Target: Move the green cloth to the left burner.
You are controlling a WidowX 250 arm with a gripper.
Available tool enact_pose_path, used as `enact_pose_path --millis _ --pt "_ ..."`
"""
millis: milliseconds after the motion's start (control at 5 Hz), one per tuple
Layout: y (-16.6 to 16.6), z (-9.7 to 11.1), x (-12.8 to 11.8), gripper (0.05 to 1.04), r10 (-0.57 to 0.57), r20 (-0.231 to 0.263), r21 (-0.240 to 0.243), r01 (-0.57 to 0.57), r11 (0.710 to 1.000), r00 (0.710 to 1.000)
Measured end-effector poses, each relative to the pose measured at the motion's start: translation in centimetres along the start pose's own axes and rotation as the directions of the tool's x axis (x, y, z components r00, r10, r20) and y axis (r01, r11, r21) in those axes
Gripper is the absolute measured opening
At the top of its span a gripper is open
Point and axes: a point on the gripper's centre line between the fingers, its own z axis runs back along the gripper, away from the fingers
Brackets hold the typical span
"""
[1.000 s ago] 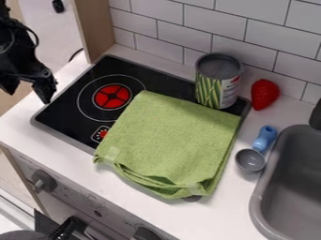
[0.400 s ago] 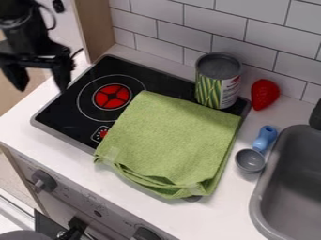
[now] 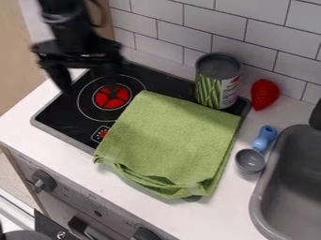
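1. Clock = whole view, read from its centre, 12 at the top edge.
2. Arm [image 3: 65,23]: in from the top edge at 11, running down to the gripper [image 3: 89,86] at 10. Gripper points down, body roughly level across the view.
3. Gripper open, fingers [image 3: 61,77] spread wide. One is over the 9 o'clock-side edge of the stove [image 3: 59,107], the other over the burner [image 3: 111,96]. Well clear of the cloth. Height above the stove: can't tell.
4. Cloth [image 3: 172,136]: green, folded, lying near centre and out toward 6. Covers much of the stove's 3 o'clock side, hangs over its front edge onto the counter [image 3: 94,173]. Its 11 o'clock corner is just over the edge of the burner ring, but most of the cloth is not on the burner.
5. Burner: red disc, white ring, at 10.
6. Labels: can [image 3: 218,79] has a wrap with green stalks plus a pale panel with red and small print. Stove has a white-outlined mark [image 3: 100,134] with a red dot, at 9. Front panel marks too small to make out. Cloth has a pale patch on its 8 o'clock corner.
7. Can upright on the stove's back corner, at 1-2. Strawberry [image 3: 265,93] at 2, scoop [image 3: 251,160] and sink [image 3: 260,199] around 4.
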Motion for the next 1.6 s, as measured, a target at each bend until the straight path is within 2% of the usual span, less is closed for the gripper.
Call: enact_pose_path --millis 200,400,600,800,1000,1200,1400,1600 --pt "-2.3 0.4 -0.6 0.701 0.045 0.023 0.012 -0.045 0.999 0.999" --pt "-3.5 0.4 -1.3 0.402 0.040 -0.002 0.026 -0.040 0.999 0.999" --pt "-5.5 -0.9 -1.8 0.174 0.016 -0.010 0.039 -0.016 0.999 1.000" --pt "-7.0 -4.0 -2.0 0.056 -0.002 -0.026 0.052 0.003 0.999 1.000" --pt "-6.9 -5.6 -1.4 0.052 0.014 -0.002 0.034 -0.014 0.999 1.000" --pt "-5.9 -7.1 -1.4 0.052 0.034 -0.057 0.070 -0.030 0.997 0.998" --pt "-5.5 -7.5 -0.7 0.052 0.038 -0.024 0.075 -0.036 0.997 0.999" --pt "-4.3 -8.6 -0.4 0.052 0.034 -0.049 0.094 -0.029 0.995 0.998"
